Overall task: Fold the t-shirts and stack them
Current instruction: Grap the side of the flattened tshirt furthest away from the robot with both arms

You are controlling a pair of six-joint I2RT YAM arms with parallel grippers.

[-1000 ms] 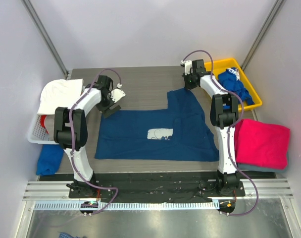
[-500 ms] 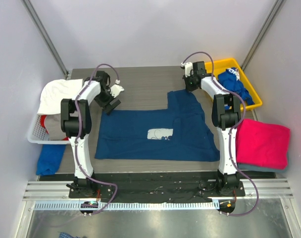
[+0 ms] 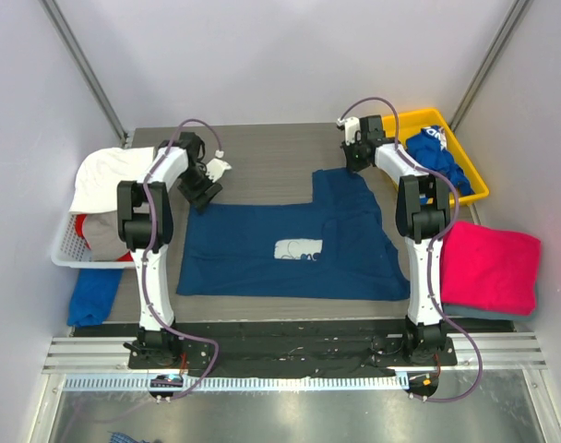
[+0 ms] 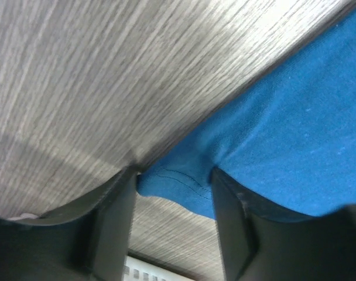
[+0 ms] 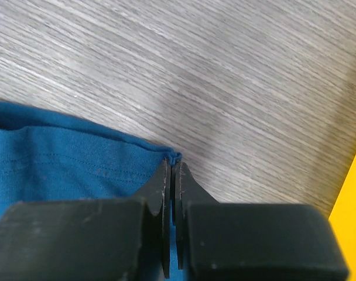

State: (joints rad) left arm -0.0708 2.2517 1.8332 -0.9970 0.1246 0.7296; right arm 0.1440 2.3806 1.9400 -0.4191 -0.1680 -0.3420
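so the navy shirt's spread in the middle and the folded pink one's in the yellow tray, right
No, the top view shows the folded pink shirt outside the yellow tray, which holds a royal-blue shirt. The navy shirt is spread in the middle.

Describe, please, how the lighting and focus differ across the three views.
Top external view: even, sharp light, with glare on the metal sheet at the near edge. Left wrist view: bright light, but the table grain shows clearly, and the left gripper is a dark, blurred mass while the navy t-shirt looks sharp. Right wrist view: crisp grain, a soft shadow ahead of the shut right gripper.
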